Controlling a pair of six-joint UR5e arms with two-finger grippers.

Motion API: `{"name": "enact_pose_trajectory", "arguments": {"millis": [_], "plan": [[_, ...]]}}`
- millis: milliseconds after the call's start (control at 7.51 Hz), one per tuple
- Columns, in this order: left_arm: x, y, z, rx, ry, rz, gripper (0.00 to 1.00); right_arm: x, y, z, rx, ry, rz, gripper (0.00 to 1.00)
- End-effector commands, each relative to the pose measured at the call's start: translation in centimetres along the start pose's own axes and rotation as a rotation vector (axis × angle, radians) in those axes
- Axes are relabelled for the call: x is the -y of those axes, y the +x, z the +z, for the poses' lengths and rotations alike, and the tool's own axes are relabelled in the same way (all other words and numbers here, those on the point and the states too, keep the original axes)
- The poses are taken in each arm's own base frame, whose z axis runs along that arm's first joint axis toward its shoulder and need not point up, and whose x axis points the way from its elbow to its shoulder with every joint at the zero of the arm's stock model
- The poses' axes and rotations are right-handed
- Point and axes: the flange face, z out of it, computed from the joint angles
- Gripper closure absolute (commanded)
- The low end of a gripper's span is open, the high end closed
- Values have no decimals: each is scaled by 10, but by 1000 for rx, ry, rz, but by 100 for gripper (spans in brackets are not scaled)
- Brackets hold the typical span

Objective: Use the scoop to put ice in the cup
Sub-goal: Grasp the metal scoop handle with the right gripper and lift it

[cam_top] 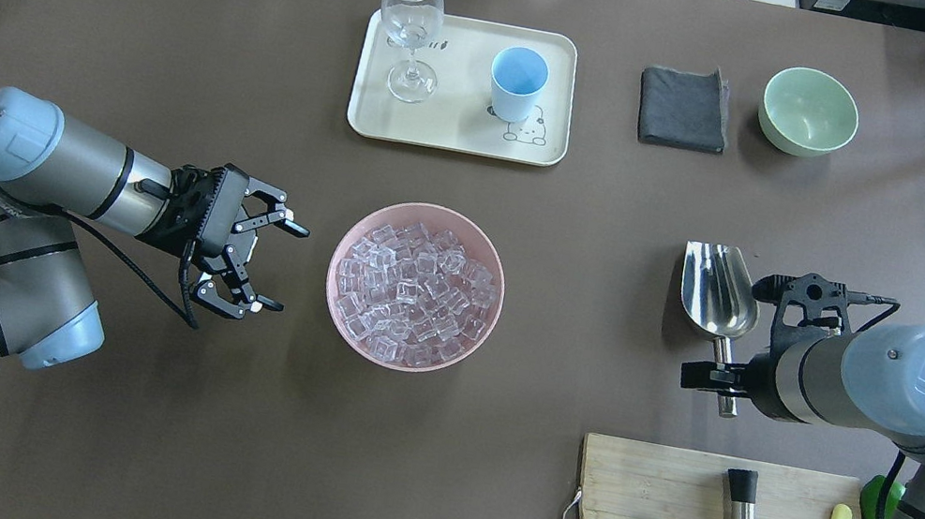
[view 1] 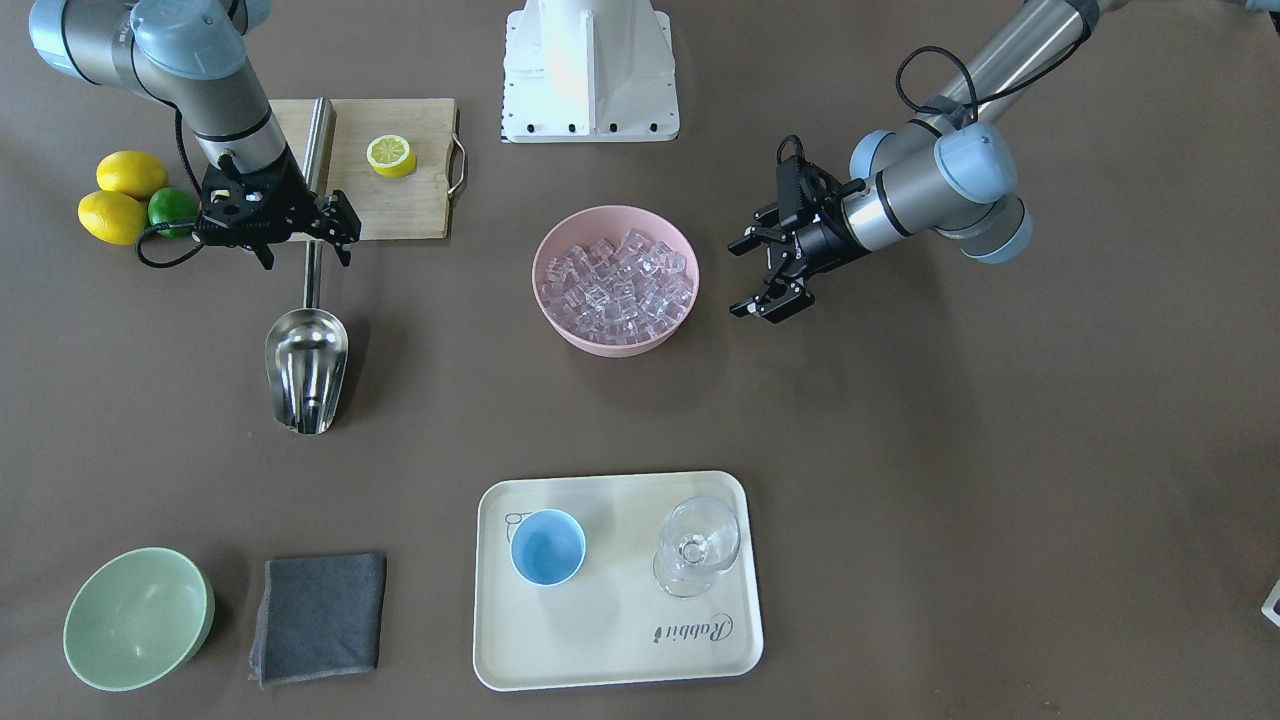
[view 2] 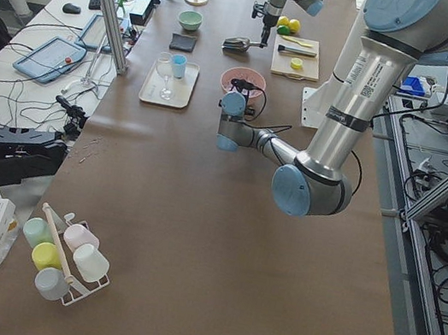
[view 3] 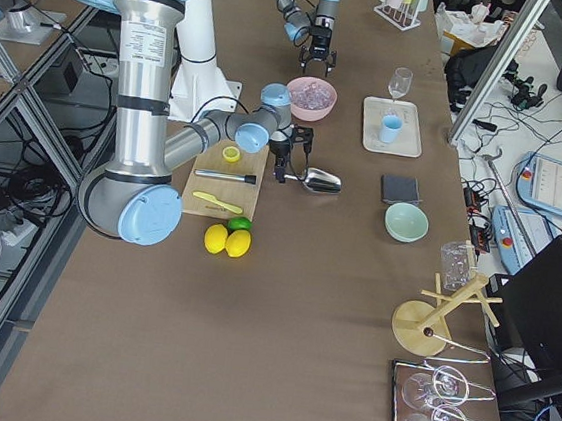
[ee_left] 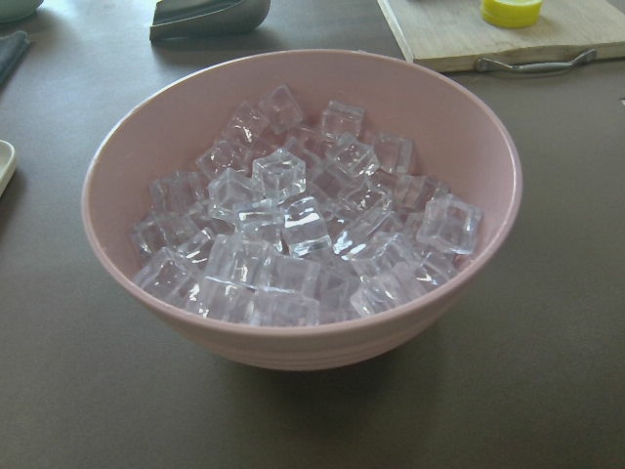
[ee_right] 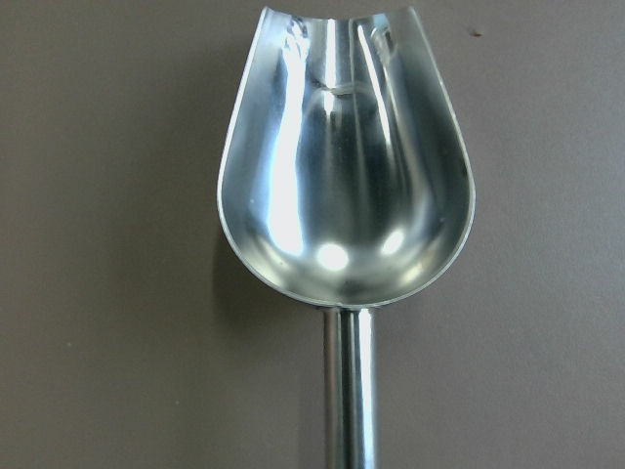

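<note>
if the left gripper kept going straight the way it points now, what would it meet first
Most likely the pink bowl: the open left gripper points at its near wall, and the left wrist view shows it dead ahead. Its height is unclear, so it might clip the rim or the ice.

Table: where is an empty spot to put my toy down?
The table is bare between the pink bowl and the tray, and between the pink bowl and the scoop. It is crowded around the cutting board.
</note>
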Motion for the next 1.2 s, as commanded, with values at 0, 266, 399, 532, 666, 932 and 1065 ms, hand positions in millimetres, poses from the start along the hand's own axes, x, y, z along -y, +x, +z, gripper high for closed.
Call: {"name": "enact_pose_trajectory", "arguments": {"millis": [0,266,399,532,666,932,1065], "plan": [[-10,5,1,33,9,0,2,-1,2,1,5,9,-16,16],[-6,-2,8,87,15,-29,2,-1,2,5,1,7,-2,21],[0,5,24,94,46,-47,2,-1,5,10,-9,3,1,22],[1,12,29,74,48,-49,2,0,6,15,-17,0,9,23],[1,13,31,68,49,-52,2,0,5,17,-18,-3,12,25],[1,14,31,68,54,-63,2,-1,0,17,-10,-5,12,40],[2,14,31,68,65,-100,2,-1,-2,16,-7,-4,13,42]]}}
